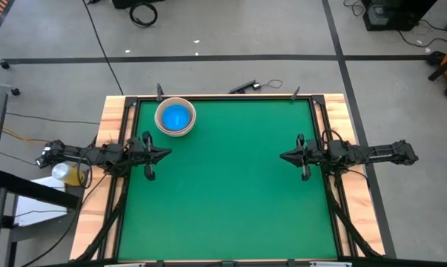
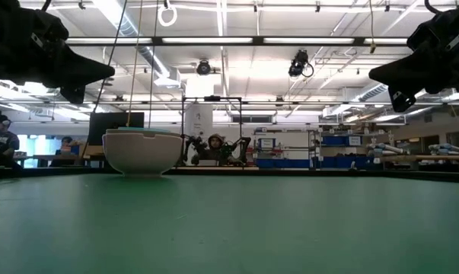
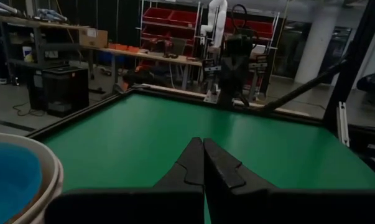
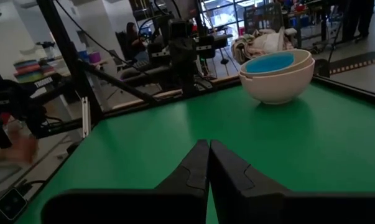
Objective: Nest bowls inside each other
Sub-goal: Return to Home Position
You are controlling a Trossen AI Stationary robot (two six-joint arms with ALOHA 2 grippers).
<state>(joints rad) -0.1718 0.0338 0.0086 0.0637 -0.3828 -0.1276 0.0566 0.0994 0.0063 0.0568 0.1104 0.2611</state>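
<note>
A stack of nested bowls [image 1: 175,117] stands on its base near the far left corner of the green table. A bright blue bowl [image 4: 269,62] sits inside beige and white bowls [image 4: 277,84]; how many are in the stack I cannot tell. The low view shows the stack [image 2: 142,152] upright, and the left wrist view shows its rim [image 3: 47,171]. My left gripper [image 1: 170,154] hovers shut at the table's left side, pointing level toward the middle, nearer than the stack. My right gripper [image 1: 281,156] hovers shut at the right side, facing it.
The green table top [image 1: 230,200] has a black frame and wooden side boards [image 1: 108,126]. Posts stand at the far edge [image 1: 159,90]. A bottle [image 1: 64,172] lies off the table by the left arm's base. A person [image 2: 1,143] sits in the room beyond.
</note>
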